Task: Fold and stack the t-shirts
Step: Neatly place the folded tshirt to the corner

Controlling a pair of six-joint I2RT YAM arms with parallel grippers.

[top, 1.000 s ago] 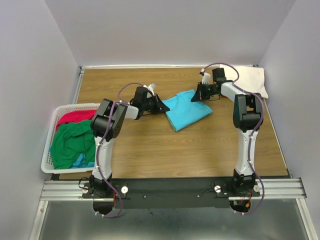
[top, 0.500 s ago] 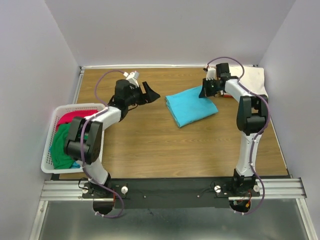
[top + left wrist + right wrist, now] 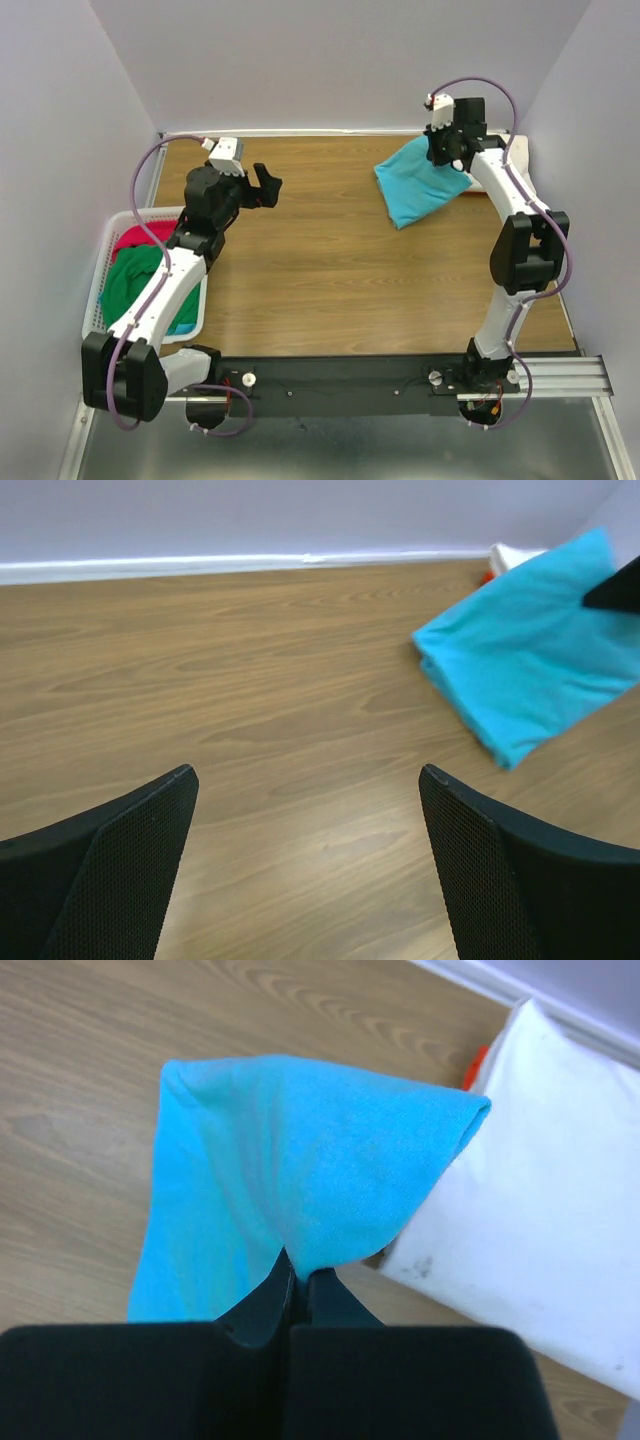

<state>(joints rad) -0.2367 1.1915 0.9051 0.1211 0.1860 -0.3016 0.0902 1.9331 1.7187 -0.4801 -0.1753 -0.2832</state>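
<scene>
Closest in, behind the left claw point(image 3: 268, 188), the red t-shirt point(image 3: 150, 235) and the green t-shirt point(image 3: 135, 285) are heaped unfolded in the basket point(image 3: 93, 310), so most of the job is judged to be left. The left claw is spread wide and nothing is held in it. Farther off, the folded turquoise t-shirt point(image 3: 290, 1170) is pinched by its edge in the right claw point(image 3: 297, 1278). Just past that claw, the cream-white t-shirt point(image 3: 530, 1210) is laid folded, and stacking there seems to be next.
</scene>
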